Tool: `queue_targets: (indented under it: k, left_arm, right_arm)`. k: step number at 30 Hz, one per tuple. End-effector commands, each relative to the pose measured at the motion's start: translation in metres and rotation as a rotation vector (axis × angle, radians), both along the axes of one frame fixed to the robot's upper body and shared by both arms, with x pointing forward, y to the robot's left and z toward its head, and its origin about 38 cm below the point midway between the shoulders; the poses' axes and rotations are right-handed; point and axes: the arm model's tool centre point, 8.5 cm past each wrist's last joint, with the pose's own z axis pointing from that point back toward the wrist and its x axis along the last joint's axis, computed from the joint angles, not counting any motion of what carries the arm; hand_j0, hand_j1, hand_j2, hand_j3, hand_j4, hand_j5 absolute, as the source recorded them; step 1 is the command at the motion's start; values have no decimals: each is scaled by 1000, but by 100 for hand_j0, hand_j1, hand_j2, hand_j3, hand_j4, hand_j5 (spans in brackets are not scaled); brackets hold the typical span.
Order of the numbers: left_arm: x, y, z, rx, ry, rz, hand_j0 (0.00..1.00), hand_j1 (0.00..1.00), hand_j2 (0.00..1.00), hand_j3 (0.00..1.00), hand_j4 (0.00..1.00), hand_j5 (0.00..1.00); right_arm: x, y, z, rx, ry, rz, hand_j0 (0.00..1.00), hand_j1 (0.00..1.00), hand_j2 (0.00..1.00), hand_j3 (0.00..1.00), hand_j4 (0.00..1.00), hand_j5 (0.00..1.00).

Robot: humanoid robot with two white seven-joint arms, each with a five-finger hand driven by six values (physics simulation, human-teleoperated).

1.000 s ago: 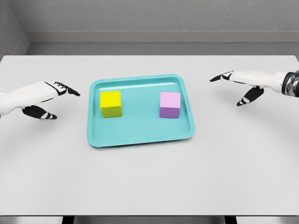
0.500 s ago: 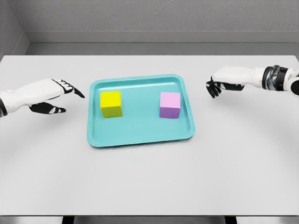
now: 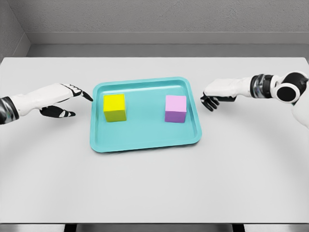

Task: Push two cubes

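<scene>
Both arms have closed in on the teal tray [image 3: 145, 143] over the last second, and that is the main change: the left robot hand [image 3: 65, 99] has slid from well out on the white worktop [image 3: 154, 188] to a spot just beside the tray's left rim, its extended fingers pointing toward the yellow cube [image 3: 115, 107], with nothing held. The right robot hand [image 3: 212, 95] has come in further still, from far to the right to just outside the tray's right rim, and its fingers, which were stretched out flat a second ago, are now curled downward, empty. Neither cube has shifted: the yellow cube sits in the left half of the tray, near the left rim, and the pink cube [image 3: 175, 108] in the right half, near the right rim, the two well apart. Neither hand touches a cube or, as far as can be seen, the tray. This looks like the approach stage nearly done, with the pushing itself not yet begun; each hand must next clear its rim to reach its cube, and catching the rim could drag the whole tray instead.
</scene>
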Motion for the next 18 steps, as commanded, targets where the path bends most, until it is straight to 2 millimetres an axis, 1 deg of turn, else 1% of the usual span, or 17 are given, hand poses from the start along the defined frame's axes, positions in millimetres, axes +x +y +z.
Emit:
queue_targets:
  k: [1, 4, 7, 12, 14, 15, 18]
  left_arm:
    - [0, 1, 2, -5, -2, 1, 74, 74, 74, 74, 74, 74]
    - [-1, -1, 5, -5, -9, -6, 73, 73, 73, 73, 73, 73]
    - [-3, -5, 6, -5, -14, -20, 73, 73, 73, 73, 73, 73]
    - [-3, -7, 7, -2, -19, -24, 71, 71, 71, 71, 71, 71]
    - [-4, -10, 11, 2, -33, -38, 71, 71, 71, 71, 71, 71]
    - [-6, -14, 17, 6, -50, -52, 71, 71, 71, 71, 71, 71]
    - [-6, -17, 19, 5, -58, -59, 71, 71, 71, 71, 71, 71]
  right_arm:
    - [-1, 5, -7, -7, 16, 10, 10, 10, 10, 10, 10, 10]
    - [-2, 14, -9, -9, 19, 28, 10, 10, 10, 10, 10, 10]
    - [-1, 20, -5, -21, 11, 49, 10, 10, 10, 10, 10, 10]
    - [-1, 24, -2, -31, 6, 65, 10, 10, 10, 10, 10, 10]
    - [-3, 28, -3, -39, 6, 82, 10, 10, 10, 10, 10, 10]
    - [-3, 29, -3, -45, 8, 87, 10, 10, 10, 10, 10, 10]
    - [-5, 34, -1, -43, 3, 105, 10, 10, 10, 10, 10, 10]
